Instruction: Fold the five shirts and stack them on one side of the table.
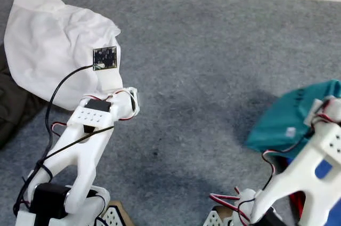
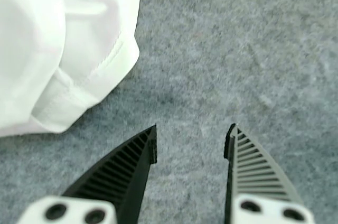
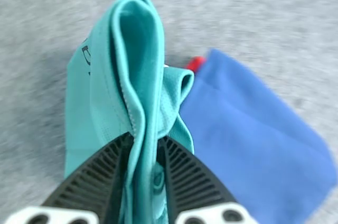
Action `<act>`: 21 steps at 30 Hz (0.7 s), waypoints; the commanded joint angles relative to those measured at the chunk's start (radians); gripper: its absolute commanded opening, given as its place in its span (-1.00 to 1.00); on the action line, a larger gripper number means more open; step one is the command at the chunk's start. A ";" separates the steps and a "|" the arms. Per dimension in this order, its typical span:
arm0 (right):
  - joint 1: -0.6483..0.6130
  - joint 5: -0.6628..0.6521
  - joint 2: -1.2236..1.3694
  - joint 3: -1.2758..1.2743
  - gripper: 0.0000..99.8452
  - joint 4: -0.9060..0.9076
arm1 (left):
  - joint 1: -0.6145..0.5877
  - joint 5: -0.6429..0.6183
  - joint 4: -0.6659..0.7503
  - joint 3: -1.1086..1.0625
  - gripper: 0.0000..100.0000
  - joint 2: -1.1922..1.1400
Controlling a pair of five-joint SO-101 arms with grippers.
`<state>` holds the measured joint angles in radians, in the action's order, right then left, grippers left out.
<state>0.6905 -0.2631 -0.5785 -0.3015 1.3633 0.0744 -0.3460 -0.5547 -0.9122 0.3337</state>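
Holding item: teal shirt, bunched into a narrow ridge and pinched between the jaws of the right gripper. Location: well apart from the white shirt, across the table from it, just beside a blue shirt; something red peeks out between the two.

Risks, as judged:
- The pinch takes several layers at once. The lifted shirt hangs as a crumpled wad rather than a flat panel, and an outer layer could slip free.
- The blue shirt lies close enough to snag and be dragged along.
- The white shirt sits as a loose heap, not folded. Closing the left gripper where it is would catch bare table, not cloth.

Pose:
- Left arm: stretched toward the white shirt, gripper aimed down just beside its hem, jaws apart and empty.
- Right arm: far from the white shirt, wrist above the teal shirt, gripper aimed down.
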 commanded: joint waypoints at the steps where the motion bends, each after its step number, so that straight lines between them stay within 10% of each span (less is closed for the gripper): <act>1: 0.097 -0.057 -0.079 0.062 -0.98 0.004 | -0.004 0.011 0.038 -0.012 -0.56 0.031; 21: 0.587 -0.295 -0.171 -0.081 -0.98 -0.137 | -0.004 0.011 0.038 -0.012 -0.56 0.031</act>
<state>1.2229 -0.5332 -0.7242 -0.3475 1.3096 0.0744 -0.3460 -0.5332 -0.9275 0.3337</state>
